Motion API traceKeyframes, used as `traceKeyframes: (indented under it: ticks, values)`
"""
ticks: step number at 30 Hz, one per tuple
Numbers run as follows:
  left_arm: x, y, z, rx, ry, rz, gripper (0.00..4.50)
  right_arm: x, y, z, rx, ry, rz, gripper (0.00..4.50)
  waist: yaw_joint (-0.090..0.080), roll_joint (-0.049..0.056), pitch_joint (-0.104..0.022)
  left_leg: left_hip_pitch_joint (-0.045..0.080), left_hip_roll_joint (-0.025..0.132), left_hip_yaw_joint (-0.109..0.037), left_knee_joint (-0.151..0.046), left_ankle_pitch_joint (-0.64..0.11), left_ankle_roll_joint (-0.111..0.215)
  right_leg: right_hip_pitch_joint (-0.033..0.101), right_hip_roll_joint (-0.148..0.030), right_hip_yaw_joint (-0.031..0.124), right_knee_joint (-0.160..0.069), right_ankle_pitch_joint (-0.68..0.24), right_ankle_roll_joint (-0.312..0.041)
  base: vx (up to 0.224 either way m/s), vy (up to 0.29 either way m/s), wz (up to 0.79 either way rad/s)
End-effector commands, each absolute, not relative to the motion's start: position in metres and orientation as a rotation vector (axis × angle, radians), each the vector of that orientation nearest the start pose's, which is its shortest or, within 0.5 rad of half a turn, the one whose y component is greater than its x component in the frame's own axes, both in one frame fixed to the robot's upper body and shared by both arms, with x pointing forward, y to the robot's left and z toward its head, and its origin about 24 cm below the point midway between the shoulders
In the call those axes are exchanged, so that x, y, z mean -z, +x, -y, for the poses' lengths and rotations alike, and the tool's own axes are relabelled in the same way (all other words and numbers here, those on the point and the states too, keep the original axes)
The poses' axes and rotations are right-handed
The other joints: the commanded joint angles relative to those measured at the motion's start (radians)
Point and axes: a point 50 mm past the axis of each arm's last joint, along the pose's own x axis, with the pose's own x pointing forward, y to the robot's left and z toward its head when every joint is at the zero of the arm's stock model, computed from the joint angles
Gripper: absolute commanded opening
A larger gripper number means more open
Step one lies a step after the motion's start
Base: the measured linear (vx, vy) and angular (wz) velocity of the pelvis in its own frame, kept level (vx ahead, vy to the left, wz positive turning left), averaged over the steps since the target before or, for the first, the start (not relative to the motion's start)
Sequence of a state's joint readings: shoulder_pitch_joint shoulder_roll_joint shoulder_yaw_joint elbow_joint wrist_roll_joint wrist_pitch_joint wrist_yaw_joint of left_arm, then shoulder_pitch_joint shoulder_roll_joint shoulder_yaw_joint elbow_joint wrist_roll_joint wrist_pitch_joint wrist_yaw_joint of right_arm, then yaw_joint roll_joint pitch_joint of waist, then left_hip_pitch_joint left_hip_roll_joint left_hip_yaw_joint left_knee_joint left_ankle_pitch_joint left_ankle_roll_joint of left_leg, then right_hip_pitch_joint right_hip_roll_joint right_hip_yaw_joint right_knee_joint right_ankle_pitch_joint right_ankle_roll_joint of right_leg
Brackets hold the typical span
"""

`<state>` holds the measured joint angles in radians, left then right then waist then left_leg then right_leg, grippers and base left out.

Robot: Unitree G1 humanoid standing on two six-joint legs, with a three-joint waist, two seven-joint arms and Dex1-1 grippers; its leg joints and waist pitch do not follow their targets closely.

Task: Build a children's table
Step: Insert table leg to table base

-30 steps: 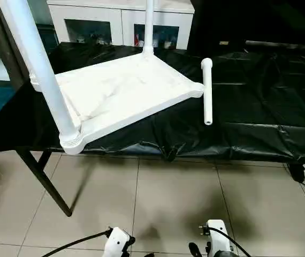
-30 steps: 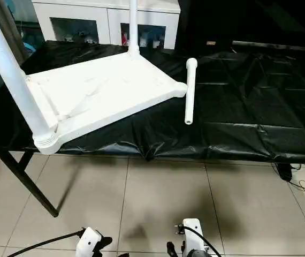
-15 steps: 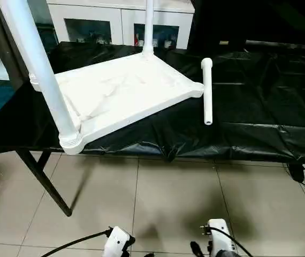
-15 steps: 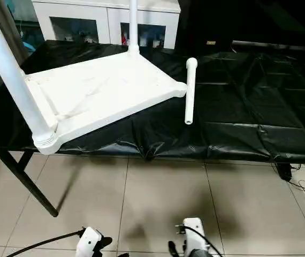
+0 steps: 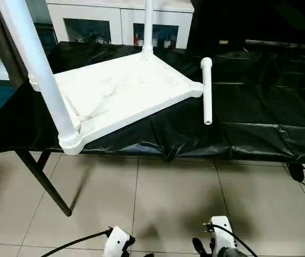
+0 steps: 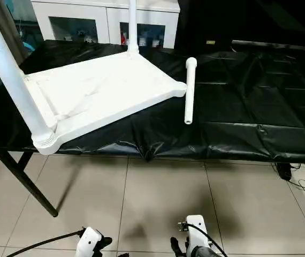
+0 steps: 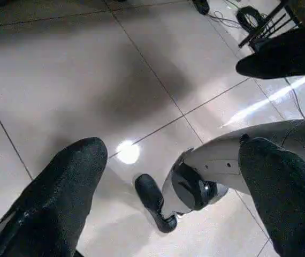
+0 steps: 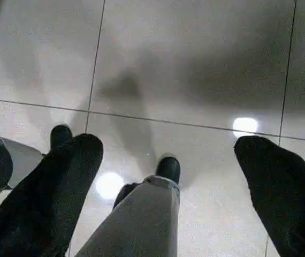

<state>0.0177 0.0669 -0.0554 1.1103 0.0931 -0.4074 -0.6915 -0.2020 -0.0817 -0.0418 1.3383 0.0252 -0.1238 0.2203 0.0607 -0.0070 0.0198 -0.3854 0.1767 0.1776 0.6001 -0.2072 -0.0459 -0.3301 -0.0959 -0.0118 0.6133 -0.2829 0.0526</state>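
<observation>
We judge the loose leg (image 5: 207,91) by the worktop's front edge light, stiff, smooth; grasp mid-shaft; both grippers (image 7: 168,160) (image 8: 166,152) wide, empty

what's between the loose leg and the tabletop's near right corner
Nothing: the loose leg lies right beside the tabletop corner, with at most a sliver of black cover between, in the left eye view.

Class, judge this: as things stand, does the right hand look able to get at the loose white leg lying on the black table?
Probably not yet: the right hand hangs open low over the floor tiles, while the loose leg lies up on the table; nothing blocks it.
</observation>
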Motion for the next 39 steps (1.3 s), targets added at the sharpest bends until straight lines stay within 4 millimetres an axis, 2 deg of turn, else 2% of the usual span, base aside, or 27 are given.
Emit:
traceKeyframes:
  ticks: [1, 11, 15, 24, 39]
  values:
    - [0.1393, 0.1778, -0.1968, 0.080, 0.032, -0.995, 4.47, 0.1483, 0.1628, 0.1706, -0.138, 0.061, -0.994, 4.50, 0.005, -0.001, -0.019, 0.021, 0.074, -0.024, -0.100, -0.255, 0.078, -0.003, -0.066, 0.020, -0.068, 0.086, -0.271, 0.000, 0.000, 0.00]
    - [0.1392, 0.1779, -0.1972, 0.072, 0.028, -0.992, 4.47, 0.1467, 0.1664, 0.1726, -0.145, 0.049, -0.985, 4.50, 0.006, -0.008, -0.020, 0.021, 0.074, -0.022, -0.098, -0.240, 0.086, -0.003, -0.068, 0.021, -0.068, 0.087, -0.272, 0.000, 0.000, 0.00]
    - [0.1391, 0.1784, -0.1968, 0.071, 0.028, -0.990, 4.47, 0.1465, 0.1666, 0.1730, -0.147, 0.047, -0.982, 4.50, 0.007, -0.007, -0.020, 0.020, 0.074, -0.022, -0.097, -0.223, 0.095, -0.003, -0.067, 0.020, -0.066, 0.104, -0.271, 0.000, 0.000, 0.00]
    - [0.1381, 0.1804, -0.1972, 0.071, 0.029, -0.984, 4.47, 0.1455, 0.1685, 0.1721, -0.155, 0.051, -0.971, 4.50, 0.006, -0.008, -0.017, 0.021, 0.075, -0.022, -0.100, -0.245, 0.087, -0.004, -0.067, 0.021, -0.070, 0.077, -0.272, 0.000, 0.000, 0.00]
    - [0.1382, 0.1798, -0.1982, 0.069, 0.033, -0.984, 4.47, 0.1448, 0.1709, 0.1698, -0.169, 0.037, -0.969, 4.50, 0.006, -0.010, -0.017, 0.020, 0.075, -0.022, -0.100, -0.235, 0.090, -0.003, -0.068, 0.021, -0.069, 0.083, -0.270, 0.000, 0.000, 0.00]
